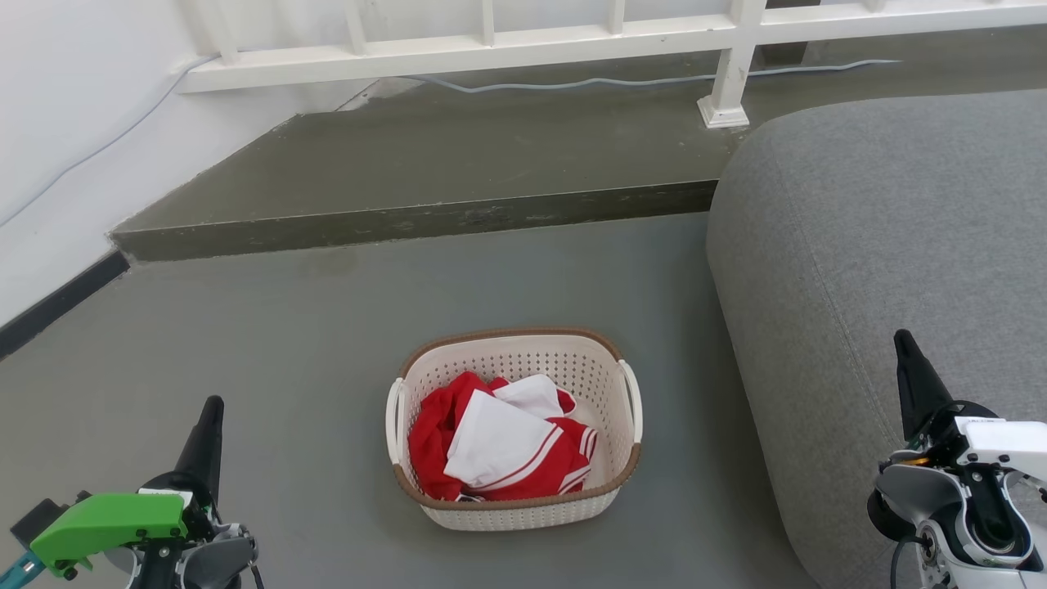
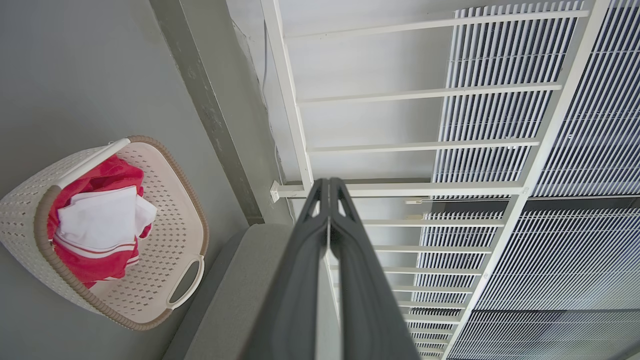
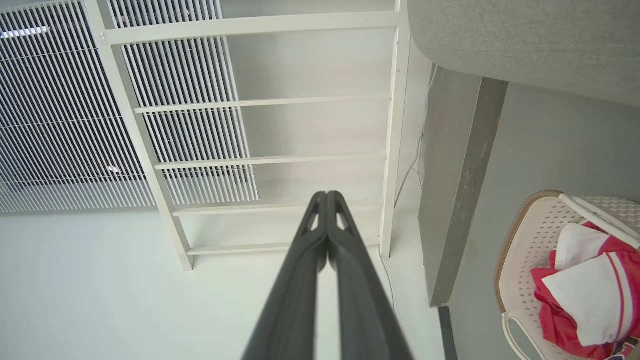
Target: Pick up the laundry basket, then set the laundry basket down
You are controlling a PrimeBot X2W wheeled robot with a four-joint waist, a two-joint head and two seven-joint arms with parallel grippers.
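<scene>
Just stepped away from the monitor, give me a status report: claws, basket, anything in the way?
Both claws shut, empty: left claw, right claw. Laundry basket on floor, untouched, clothes inside. Grey sofa close on its right.

Rt wrist view: laundry basket (image 3: 522, 260) cut off at edge. Basket floor hidden under red/white clothes (image 1: 499, 442). Grey sofa (image 1: 867, 245) runs off right & near edges, head view; white railing (image 1: 491, 47) cropped at far side.

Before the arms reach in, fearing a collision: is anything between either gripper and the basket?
Nothing visible. Bare floor lies between the basket and left gripper; the sofa sits close beside the right gripper.
</scene>
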